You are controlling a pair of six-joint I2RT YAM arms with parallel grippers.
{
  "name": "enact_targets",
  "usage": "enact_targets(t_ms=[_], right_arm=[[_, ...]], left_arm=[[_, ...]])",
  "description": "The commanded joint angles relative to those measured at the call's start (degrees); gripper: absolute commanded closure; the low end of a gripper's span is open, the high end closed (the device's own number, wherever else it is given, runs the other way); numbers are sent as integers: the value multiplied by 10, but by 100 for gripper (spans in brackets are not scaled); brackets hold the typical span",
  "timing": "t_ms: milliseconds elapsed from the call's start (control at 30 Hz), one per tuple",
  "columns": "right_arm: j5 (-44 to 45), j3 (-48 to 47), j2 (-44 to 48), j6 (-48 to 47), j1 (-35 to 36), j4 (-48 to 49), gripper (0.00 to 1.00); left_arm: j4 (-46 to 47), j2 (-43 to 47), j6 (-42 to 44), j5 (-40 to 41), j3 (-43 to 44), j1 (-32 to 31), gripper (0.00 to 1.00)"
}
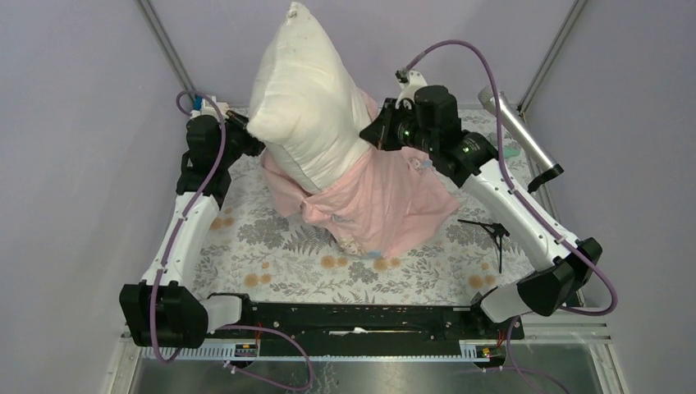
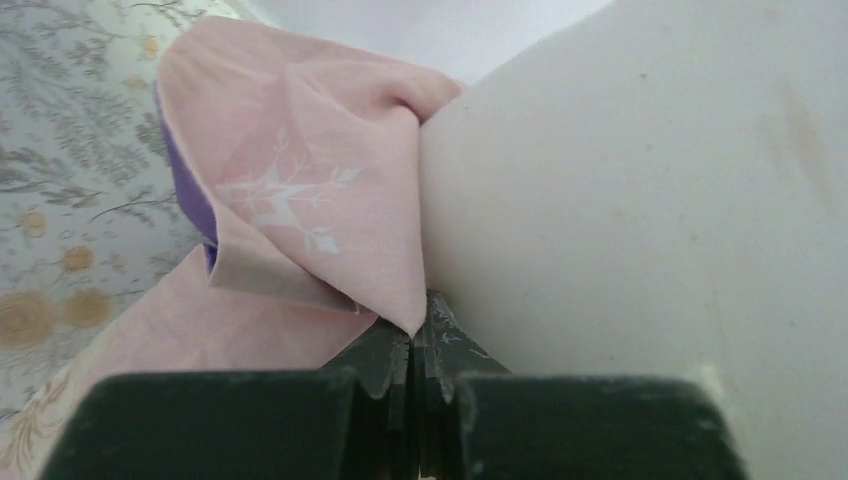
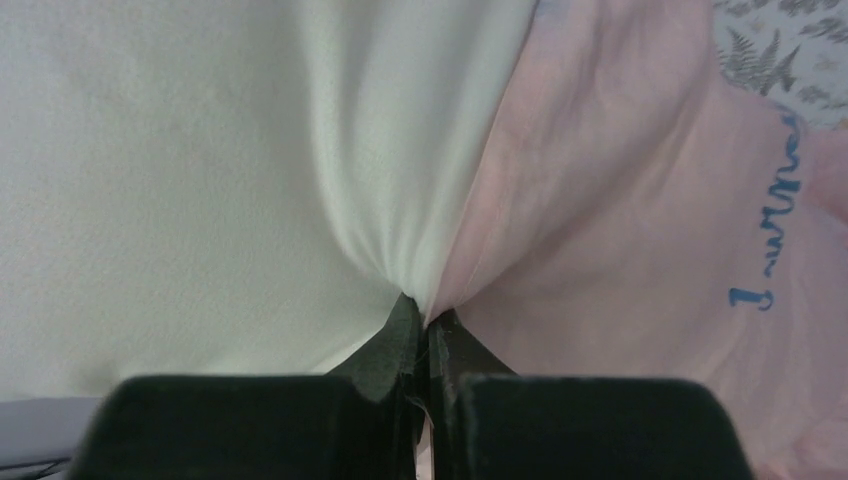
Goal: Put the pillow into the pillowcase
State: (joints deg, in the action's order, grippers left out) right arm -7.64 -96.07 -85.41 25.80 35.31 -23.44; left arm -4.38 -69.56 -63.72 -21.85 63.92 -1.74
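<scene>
Roughly half the pillow (image 1: 308, 115) is sheathed: it is stood upright, its lower part sunk in the pillowcase (image 1: 386, 201), which is bunched on the floral cloth (image 1: 271, 246). The pillowcase's hem is pinched on either side by the left gripper (image 2: 412, 345) and the right gripper (image 3: 425, 325), both pressed together. The bare upper half remains to be covered.
</scene>
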Motion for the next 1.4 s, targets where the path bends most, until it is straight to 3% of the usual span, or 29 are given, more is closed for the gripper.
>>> enact_targets(t_ms=[0,167,400,467,567,733,933,1033,1133,1167,1300,1367], right_arm=[[-74,78,57,16,3,95,94],[-70,112,79,13,3,91,62],[-53,101,75,23,4,84,35],[-40,87,65,28,3,77,39],[3,55,52,28,3,41,51],[26,40,54,7,4,18,55],[24,4,34,-25,16,-35,81],[18,-18,23,-42,21,-61,81],[12,-66,-6,-62,32,-106,66],[21,-83,-16,-67,36,-122,65],[70,-98,-20,-65,42,-142,82],[108,-98,-12,-63,42,-147,84]], left_arm=[[55,56,58,-4,-31,11,100],[59,97,92,-30,-81,11,100],[81,105,117,-75,-97,11,100],[79,106,120,-75,-99,10,100],[79,105,120,-75,-101,11,100],[73,101,124,-79,-95,11,100],[68,95,120,-85,-79,11,100],[60,92,121,-86,-64,11,100],[54,91,122,-87,-49,11,100],[52,92,122,-87,-45,11,100],[45,94,121,-83,-36,11,100],[35,94,122,-81,-36,11,100]])
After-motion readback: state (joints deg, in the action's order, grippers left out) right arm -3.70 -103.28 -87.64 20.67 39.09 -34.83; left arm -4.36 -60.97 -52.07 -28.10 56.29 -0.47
